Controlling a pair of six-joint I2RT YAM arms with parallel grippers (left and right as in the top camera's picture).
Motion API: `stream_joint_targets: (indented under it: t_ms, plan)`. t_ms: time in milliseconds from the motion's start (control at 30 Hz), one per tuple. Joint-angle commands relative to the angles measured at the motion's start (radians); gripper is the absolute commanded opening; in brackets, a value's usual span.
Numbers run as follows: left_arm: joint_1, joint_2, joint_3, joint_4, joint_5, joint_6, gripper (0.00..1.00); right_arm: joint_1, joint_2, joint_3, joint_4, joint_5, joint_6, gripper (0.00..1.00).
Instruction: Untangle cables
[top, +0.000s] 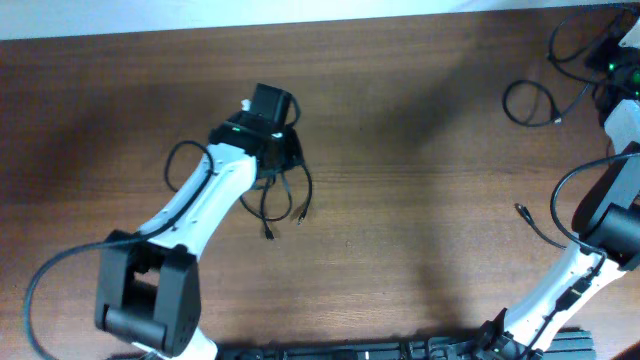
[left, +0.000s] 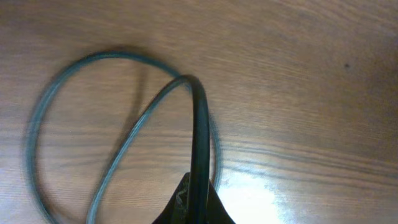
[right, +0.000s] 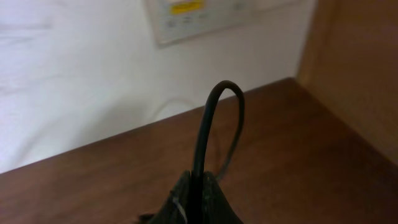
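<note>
A bundle of thin black cables (top: 283, 192) lies in loose loops at the table's middle left, two plug ends pointing toward the front. My left gripper (top: 272, 150) sits over the bundle's top. In the left wrist view its jaws (left: 196, 194) are shut on one black cable (left: 200, 124), which loops over the wood. A second cable loop (top: 533, 101) lies at the far right. My right gripper (top: 615, 58) is beside it at the table's far right corner. In the right wrist view its jaws (right: 198, 186) are shut on a black cable (right: 208, 118) that arches upward.
Another thin black cord with a plug end (top: 533, 222) lies near the right arm's base. A thicker black arm cable (top: 188, 150) loops beside the left arm. A white wall with a control panel (right: 199, 15) stands behind the table's far edge.
</note>
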Motion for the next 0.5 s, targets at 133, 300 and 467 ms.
stream_joint_targets:
  t_ms: [133, 300, 467]
  plan:
    - [-0.05, 0.054, 0.008, 0.031, 0.04, 0.016, 0.0, 0.008, 0.01, 0.116, -0.386, 0.035, 0.092, 0.99]
    - [-0.051, 0.054, 0.008, 0.305, 0.402, 0.016, 0.0, 0.021, -0.333, 0.329, -1.083, 0.021, 0.121, 0.99]
    - [-0.051, 0.051, 0.01, 0.175, 0.225, 0.016, 0.99, 0.258, -0.492, 0.317, -1.393, -0.08, 0.12, 0.99]
